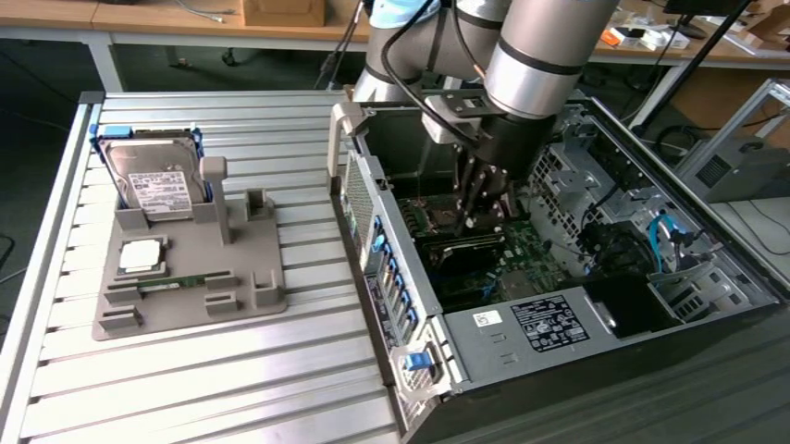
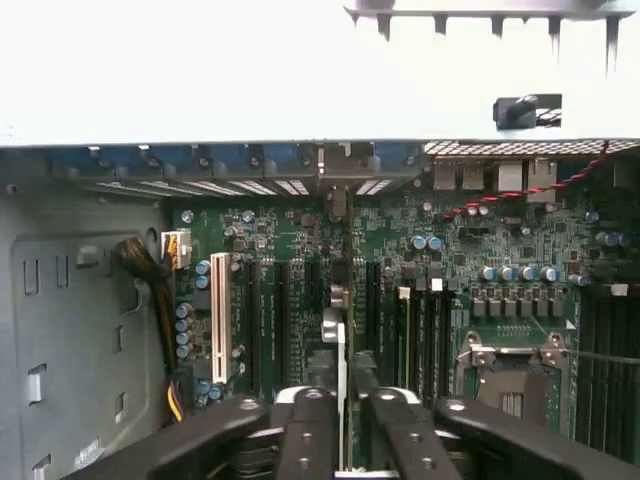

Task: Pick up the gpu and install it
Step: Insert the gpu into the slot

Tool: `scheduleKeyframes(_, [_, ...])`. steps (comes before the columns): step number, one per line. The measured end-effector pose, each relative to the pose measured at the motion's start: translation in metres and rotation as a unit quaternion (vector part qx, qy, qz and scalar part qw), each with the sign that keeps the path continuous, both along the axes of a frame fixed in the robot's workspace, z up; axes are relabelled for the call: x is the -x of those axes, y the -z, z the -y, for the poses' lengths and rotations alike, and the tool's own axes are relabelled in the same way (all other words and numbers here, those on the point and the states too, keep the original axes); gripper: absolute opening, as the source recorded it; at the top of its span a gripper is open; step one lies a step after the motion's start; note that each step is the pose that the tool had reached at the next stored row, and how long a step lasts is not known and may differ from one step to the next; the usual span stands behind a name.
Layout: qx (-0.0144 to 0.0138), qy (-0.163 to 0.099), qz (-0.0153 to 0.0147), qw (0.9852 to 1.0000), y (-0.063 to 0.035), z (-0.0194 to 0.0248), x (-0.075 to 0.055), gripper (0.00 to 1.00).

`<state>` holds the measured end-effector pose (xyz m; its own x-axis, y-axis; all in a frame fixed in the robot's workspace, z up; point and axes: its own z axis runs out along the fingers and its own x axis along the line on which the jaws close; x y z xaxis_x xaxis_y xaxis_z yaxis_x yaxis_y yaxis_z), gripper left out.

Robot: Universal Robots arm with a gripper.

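The arm was seen reaching down into the open computer case (image 1: 580, 305), which lay on its side on the slatted table (image 1: 210, 370). The gripper (image 1: 484, 220) was lowered over the green motherboard (image 1: 524, 254). In the wrist view, the two black fingers (image 2: 308, 430) were closed against the thin gpu (image 2: 341, 360), which was held edge-on between them and stood upright over the expansion slots, beside the white slot (image 2: 219, 315). Whether the card was already seated in a slot could not be told. On the exterior view's left, a grey fixture tray (image 1: 185, 277) was placed on the table, with a hard drive (image 1: 154, 180) propped upright in it and a memory stick (image 1: 185, 280) laid flat.
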<state>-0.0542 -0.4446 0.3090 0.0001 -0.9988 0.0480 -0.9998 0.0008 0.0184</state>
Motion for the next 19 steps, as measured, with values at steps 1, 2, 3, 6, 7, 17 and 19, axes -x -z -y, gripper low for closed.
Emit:
scheduleKeyframes(1, [0.0006, -0.001, -0.0001, 1.0, -0.0001, 0.0, 0.0, 0.14])
scheduleKeyframes(2, [0.0009, -0.001, -0.0003, 1.0, -0.0001, 0.0, -0.001, 0.14])
scheduleKeyframes(3, [0.0008, -0.002, -0.0011, 1.0, 0.0001, 0.0, -0.002, 0.11])
scheduleKeyframes(6, [0.0009, -0.003, -0.0089, 1.0, 0.002, 0.0, -0.016, 0.11])
scheduleKeyframes(7, [0.0009, -0.003, -0.0114, 0.9999, 0.0027, 0.0, -0.021, 0.11])
scheduleKeyframes(17, [0.0009, -0.003, -0.0295, 0.9996, 0.0096, 0.0001, -0.068, 0.11])
scheduleKeyframes(19, [0.0007, -0.003, -0.0324, 0.9995, 0.01, 0.0001, -0.078, 0.11])
